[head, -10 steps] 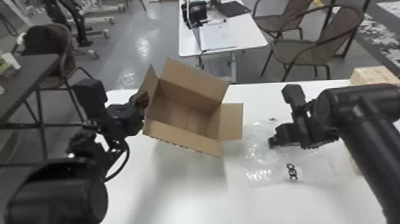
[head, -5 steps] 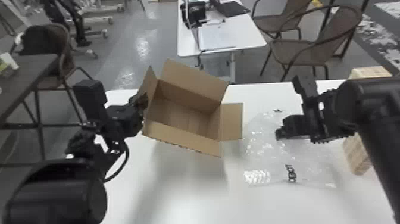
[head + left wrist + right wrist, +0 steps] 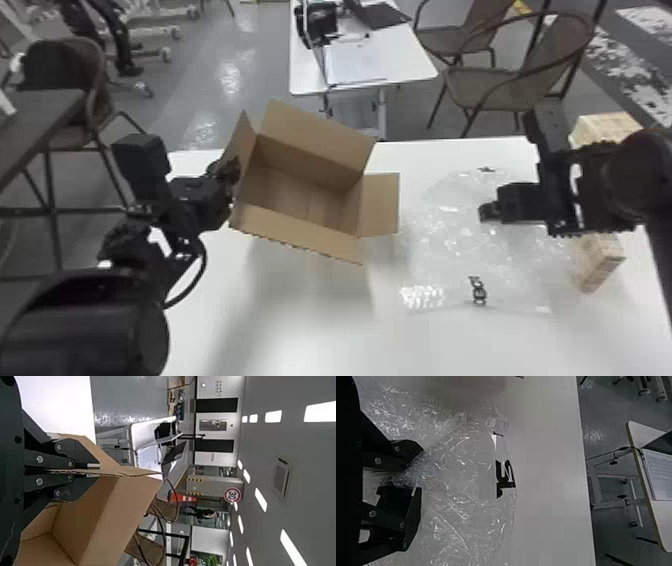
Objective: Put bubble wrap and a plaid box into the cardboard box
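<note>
My left gripper [image 3: 232, 172] is at the left side of the open cardboard box [image 3: 300, 195]. In the left wrist view, the left gripper [image 3: 85, 471] is shut on a flap [image 3: 130, 472] of it. The right gripper [image 3: 487, 212] is over the clear bubble wrap [image 3: 450, 255], to the right of the carton. In the right wrist view, bunched bubble wrap [image 3: 455, 479] is caught in the right gripper [image 3: 420, 470], with creases spreading from it. A pale plaid box [image 3: 597, 262] lies at the right, partly hidden by the right arm.
The white table [image 3: 300, 325] carries everything. A pale patterned block [image 3: 605, 127] shows beyond the right arm; whether it belongs to the plaid box I cannot tell. Past the far edge stand another table [image 3: 410, 65] and brown chairs [image 3: 480, 87].
The right gripper has risen, and the far part of the bubble wrap has shifted with it. More of the plaid box is uncovered. The left arm has stayed still.
</note>
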`<action>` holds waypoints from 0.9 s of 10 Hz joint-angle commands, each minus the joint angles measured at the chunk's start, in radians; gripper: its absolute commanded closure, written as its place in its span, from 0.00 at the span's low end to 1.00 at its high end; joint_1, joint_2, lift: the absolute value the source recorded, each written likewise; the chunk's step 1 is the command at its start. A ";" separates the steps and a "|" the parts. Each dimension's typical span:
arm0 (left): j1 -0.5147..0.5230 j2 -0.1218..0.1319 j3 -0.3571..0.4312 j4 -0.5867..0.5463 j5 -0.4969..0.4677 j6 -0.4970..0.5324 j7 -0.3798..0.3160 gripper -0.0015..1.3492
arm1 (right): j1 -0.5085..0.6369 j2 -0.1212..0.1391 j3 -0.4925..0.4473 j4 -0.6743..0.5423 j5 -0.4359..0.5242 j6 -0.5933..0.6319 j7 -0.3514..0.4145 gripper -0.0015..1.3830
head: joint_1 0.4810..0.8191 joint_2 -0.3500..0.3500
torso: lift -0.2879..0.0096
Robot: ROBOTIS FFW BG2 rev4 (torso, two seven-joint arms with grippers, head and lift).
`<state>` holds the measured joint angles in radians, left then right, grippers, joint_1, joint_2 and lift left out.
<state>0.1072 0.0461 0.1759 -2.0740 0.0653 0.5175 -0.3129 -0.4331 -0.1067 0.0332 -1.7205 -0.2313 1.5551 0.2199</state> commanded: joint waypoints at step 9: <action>-0.004 0.001 -0.015 0.000 -0.024 0.003 0.008 0.90 | -0.026 -0.011 -0.067 -0.225 -0.279 -0.079 -0.004 0.83 | 0.44 0.68 | 0.60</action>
<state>0.1037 0.0476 0.1645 -2.0741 0.0459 0.5180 -0.3049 -0.4506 -0.1216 -0.0420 -1.9456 -0.4982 1.4917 0.2147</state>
